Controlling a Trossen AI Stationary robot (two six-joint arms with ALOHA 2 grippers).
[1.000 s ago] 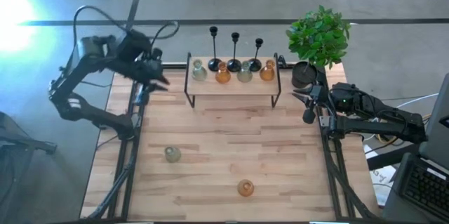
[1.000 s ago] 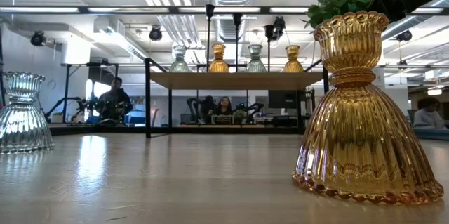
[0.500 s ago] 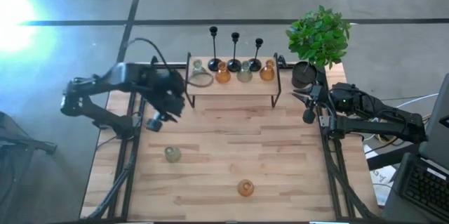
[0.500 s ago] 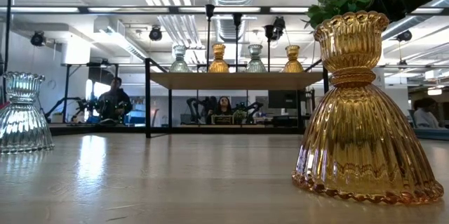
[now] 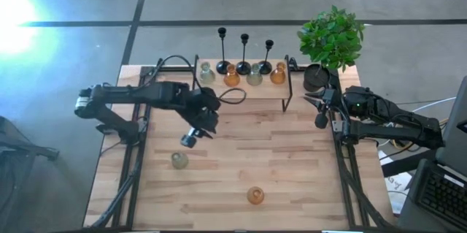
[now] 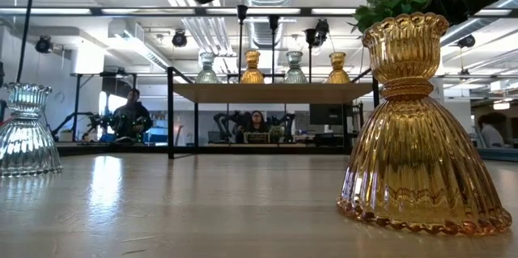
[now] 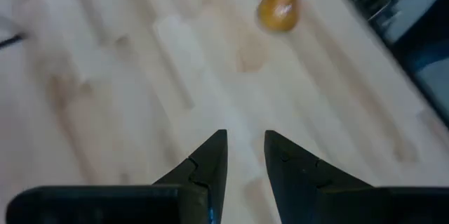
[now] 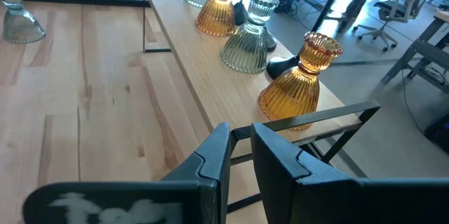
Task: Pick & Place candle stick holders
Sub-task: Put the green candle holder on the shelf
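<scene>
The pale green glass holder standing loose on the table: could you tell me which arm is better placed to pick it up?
Left. The left gripper hovers beside the pale green holder, fingers apart. The right gripper waits at the table's right edge.

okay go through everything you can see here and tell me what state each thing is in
Left gripper: empty, fingers slightly apart, above the table.
Right gripper: empty, fingers slightly apart, at the table's right edge.
Green glass holder: upright on the table.
Amber glass holder: upright on the table.
Black candlesticks: upright on the shelf.

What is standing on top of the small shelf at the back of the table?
On the shelf: four glass holders in a row, three black candlesticks behind. The candlestick bases are partly covered.
</scene>
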